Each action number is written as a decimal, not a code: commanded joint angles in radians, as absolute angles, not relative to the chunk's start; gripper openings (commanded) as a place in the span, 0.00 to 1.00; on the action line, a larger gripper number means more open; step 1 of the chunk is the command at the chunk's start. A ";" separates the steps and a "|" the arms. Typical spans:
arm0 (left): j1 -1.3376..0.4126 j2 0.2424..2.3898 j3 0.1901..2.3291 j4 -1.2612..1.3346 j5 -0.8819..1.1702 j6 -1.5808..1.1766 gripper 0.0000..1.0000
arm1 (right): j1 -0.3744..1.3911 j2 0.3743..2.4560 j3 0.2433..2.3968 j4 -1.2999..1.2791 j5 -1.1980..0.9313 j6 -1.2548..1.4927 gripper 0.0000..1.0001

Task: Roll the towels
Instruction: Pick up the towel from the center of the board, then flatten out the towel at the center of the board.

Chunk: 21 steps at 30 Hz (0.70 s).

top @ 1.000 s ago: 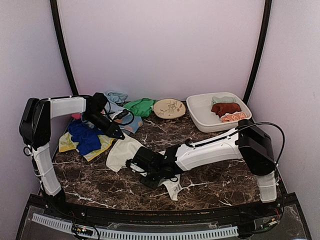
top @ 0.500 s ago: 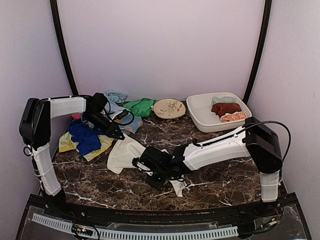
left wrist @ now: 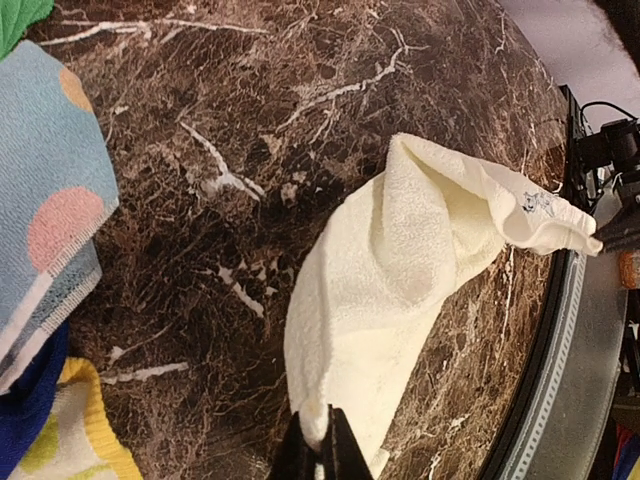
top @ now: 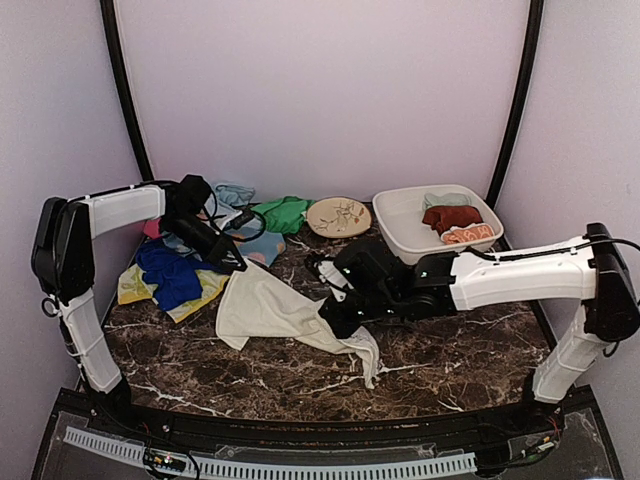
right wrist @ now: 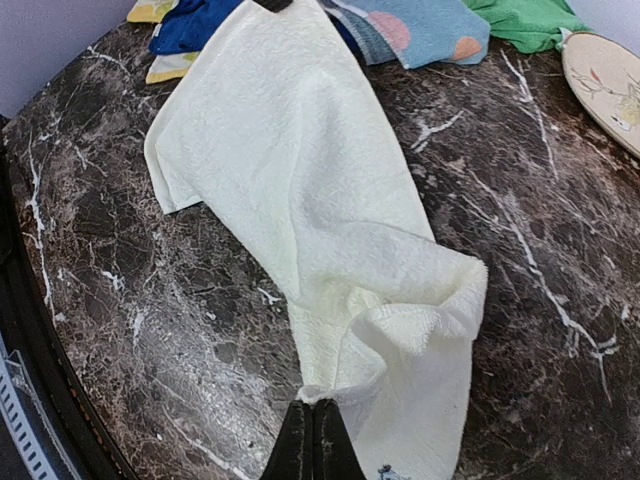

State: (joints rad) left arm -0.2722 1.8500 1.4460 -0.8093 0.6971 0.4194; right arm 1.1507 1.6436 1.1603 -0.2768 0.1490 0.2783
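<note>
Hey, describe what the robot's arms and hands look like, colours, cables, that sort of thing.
Both the left arm and right arm are white tubular links joined by bulky black joint housings. Thin black cables loop loosely beside them. The left hand and right hand are black, each ending in two slim, tapering fingers. No readable markings show.

Top view: from high behind the near edge of the table (top: 450, 360), looking down and forward, far enough to fit it all. Left wrist view: very close, above the left side. Right wrist view: close too, facing the back left corner. Shared by all three: the white towel (top: 260, 305).
</note>
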 commanded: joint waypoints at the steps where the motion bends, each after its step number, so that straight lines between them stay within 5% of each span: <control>1: -0.267 1.754 1.506 -0.883 0.709 0.451 0.00 | 1.112 1.497 1.062 -0.220 0.167 0.365 0.00; 21: -0.268 1.335 1.594 -1.128 0.733 0.430 0.00 | 1.096 0.776 0.839 -0.440 0.400 0.580 0.00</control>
State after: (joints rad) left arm -0.2722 1.4151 1.5558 -1.0214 0.7017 0.4347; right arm 1.0992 0.8547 0.8391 -0.3744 0.3450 0.5270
